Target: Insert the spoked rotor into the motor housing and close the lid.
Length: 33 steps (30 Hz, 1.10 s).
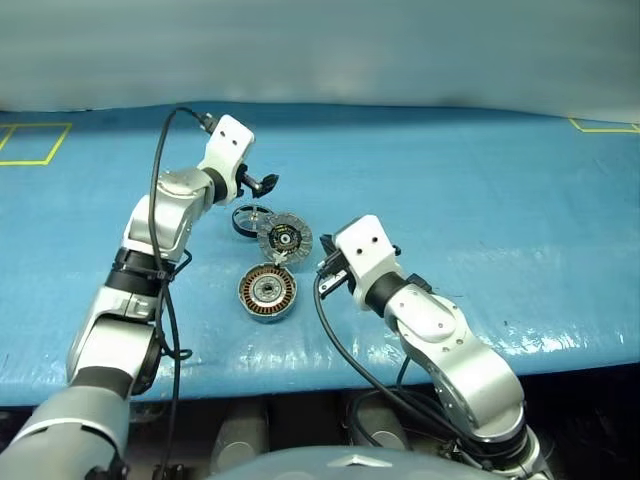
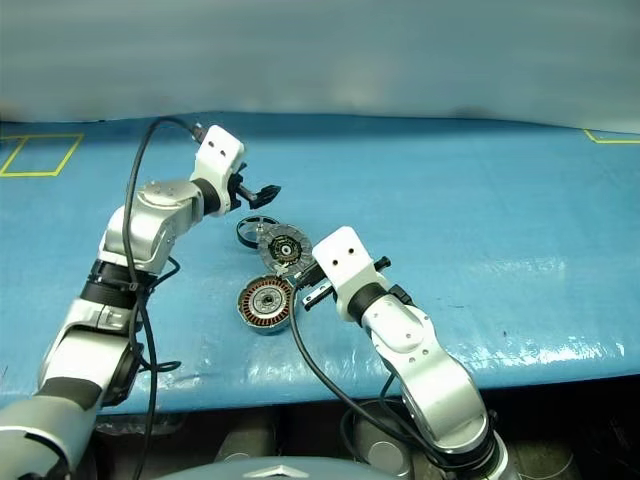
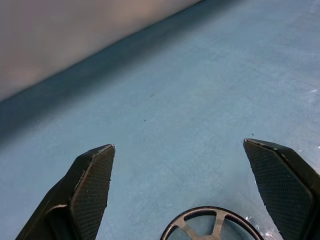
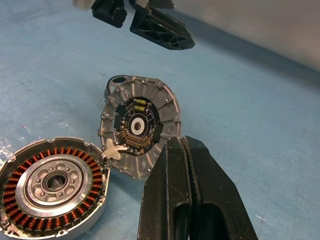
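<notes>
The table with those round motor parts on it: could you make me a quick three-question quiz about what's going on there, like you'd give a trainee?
1. True or false: the spoked rotor already sits inside the motor housing.
2. Which gripper has its fingers spread wide apart: (a) the left gripper or (b) the right gripper?
3. Which part lies between the spoked rotor and the motor housing on the blue table?

Key
1. False. The rotor lies on the table beyond the lid, apart from the housing.
2. (a) The left gripper is open well above the table; the right gripper is shut, empty, beside the lid.
3. The lid, segmented face up.
</notes>
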Tool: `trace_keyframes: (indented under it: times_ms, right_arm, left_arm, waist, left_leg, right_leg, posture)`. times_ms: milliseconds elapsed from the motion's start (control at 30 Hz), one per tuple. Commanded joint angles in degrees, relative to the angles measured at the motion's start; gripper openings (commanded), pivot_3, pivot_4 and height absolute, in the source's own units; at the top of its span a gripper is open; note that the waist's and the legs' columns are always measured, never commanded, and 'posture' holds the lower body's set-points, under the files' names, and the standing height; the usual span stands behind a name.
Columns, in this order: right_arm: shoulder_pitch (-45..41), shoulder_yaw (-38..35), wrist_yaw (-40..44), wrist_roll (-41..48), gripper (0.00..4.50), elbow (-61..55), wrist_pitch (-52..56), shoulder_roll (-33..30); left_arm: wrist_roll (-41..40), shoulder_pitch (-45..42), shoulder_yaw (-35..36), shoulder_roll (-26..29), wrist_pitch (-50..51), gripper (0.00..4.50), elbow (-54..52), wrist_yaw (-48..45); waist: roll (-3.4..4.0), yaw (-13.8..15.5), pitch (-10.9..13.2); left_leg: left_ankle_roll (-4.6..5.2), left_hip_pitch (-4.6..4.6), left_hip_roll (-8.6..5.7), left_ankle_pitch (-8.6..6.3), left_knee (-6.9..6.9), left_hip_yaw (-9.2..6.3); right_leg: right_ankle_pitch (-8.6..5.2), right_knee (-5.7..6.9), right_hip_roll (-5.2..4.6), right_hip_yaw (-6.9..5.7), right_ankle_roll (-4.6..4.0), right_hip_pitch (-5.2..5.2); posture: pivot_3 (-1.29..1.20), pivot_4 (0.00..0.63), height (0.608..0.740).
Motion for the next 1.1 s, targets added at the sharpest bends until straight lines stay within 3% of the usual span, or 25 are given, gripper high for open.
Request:
trace_keyframes:
  times_ms: [33, 367, 667, 1100]
  right_arm:
    - [-0.15, 0.06, -0.66, -0.13, 0.03, -1.62, -1.38, 0.64]
    - [-0.72, 0.24, -0.43, 0.26, 0.03, -0.10, -3.33, 1.21]
    - [0.47, 0.86, 0.56, 0.95, 0.03, 0.98, -6.35, 1.37]
    - [7.36, 1.10, 0.02, 0.60, 0.03, 4.07, -12.17, 0.89]
  left_arm:
    - [5.23, -4.27, -3.06, 2.23, -4.56, 4.50, 6.57, -4.70]
    - [14.67, -13.94, -11.02, 4.39, -14.16, 4.50, 20.44, -21.27]
    - [22.25, -21.26, -16.40, 2.88, -24.47, 4.50, 35.64, -33.59]
    - [28.96, -27.04, -18.13, -0.12, -33.06, 4.50, 46.43, -41.36]
  waist:
    - [0.00, -0.13, 0.00]
    - [-0.01, -0.05, 0.01]
    - [-0.04, -0.10, 0.03]
    - [-0.19, -0.12, 0.12]
  left_leg:
    - [0.00, 0.00, 0.00, 0.00, -0.01, 0.01]
    - [0.01, -0.30, -0.01, 0.00, -0.04, 0.01]
    - [0.02, -0.32, 0.00, 0.00, -0.04, 0.00]
    - [0.06, -0.40, -0.02, -0.02, 0.11, -0.02]
  right_leg:
    - [0.00, 0.00, 0.00, 0.00, 0.00, -0.01]
    - [-0.02, 0.03, 0.00, 0.02, 0.01, -0.31]
    - [-0.05, 0.07, 0.03, 0.02, 0.02, -0.34]
    - [-0.10, 0.15, 0.03, 0.04, 0.09, -0.34]
  posture:
    - [0.00, 0.150, 0.740]
    - [0.00, 0.150, 0.740]
    - [0.00, 0.150, 0.740]
    - [0.00, 0.150, 0.740]
